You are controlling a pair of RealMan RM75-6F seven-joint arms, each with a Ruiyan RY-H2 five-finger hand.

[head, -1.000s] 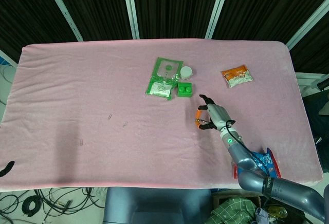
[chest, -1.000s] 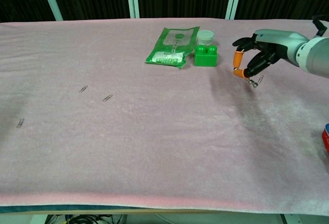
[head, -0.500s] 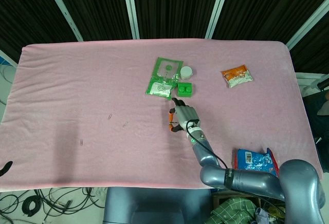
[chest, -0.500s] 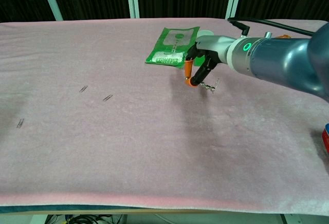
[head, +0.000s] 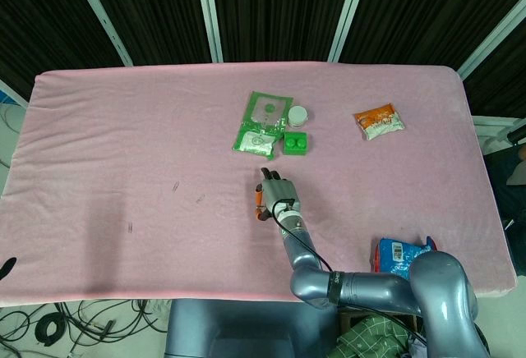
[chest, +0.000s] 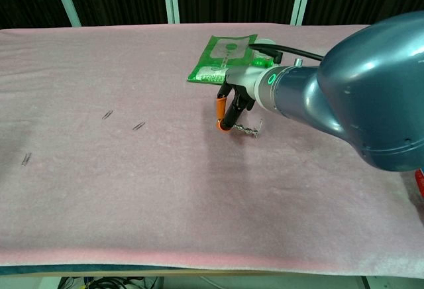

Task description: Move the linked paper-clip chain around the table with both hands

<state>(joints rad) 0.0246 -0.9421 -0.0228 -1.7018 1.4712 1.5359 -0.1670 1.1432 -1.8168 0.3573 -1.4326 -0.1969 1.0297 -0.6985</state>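
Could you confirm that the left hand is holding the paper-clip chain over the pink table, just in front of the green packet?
Not quite: it is the right hand that holds the chain, as the chest view shows. The rest stands: it is over the pink table, in front of the green packet.

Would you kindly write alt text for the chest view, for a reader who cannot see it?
The robot's right hand holds a short paper-clip chain just above a pink table, its large grey-blue arm filling the right side. Behind it lie a green packet and a partly hidden green block; three loose paper clips are scattered at left.
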